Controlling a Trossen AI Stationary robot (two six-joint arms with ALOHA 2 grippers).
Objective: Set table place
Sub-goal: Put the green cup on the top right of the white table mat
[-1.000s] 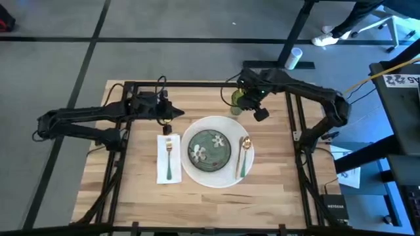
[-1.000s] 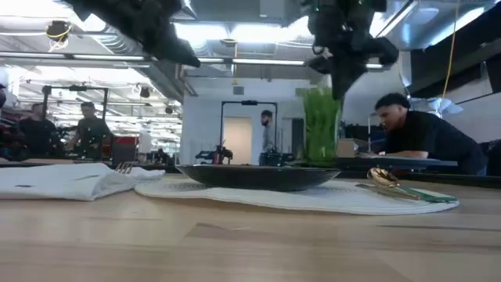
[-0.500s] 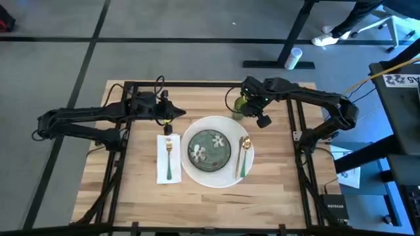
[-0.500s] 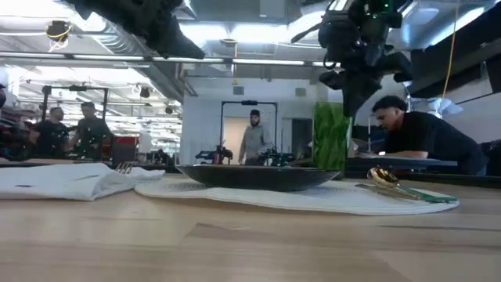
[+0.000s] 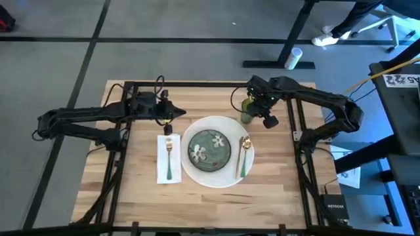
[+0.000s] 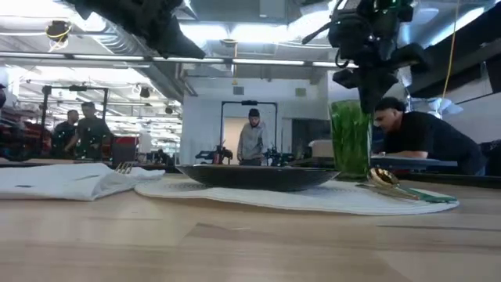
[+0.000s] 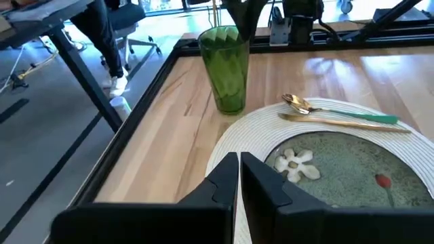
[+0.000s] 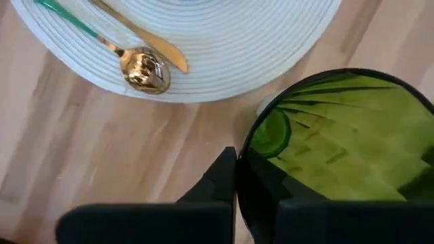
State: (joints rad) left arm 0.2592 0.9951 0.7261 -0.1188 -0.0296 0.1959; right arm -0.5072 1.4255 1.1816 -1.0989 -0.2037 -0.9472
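Right pincer (image 5: pixel 251 111) clamped on green tumbler's (image 5: pixel 247 113) rim, beside the placemat (image 5: pixel 213 177) on the worktop (image 5: pixel 144 196).
Plate, fork, napkin, spoon laid; tumbler release apparently remains. Left pincer (image 5: pixel 178 113) closed, idle.

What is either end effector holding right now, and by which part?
The right end effector holds the green glass by its rim, one finger inside. The left end effector holds nothing.

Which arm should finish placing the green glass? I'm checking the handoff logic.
The right arm, probably. Its end effector is already shut on the rim of the green glass beside the placemat. The left end effector waits shut, farther away.
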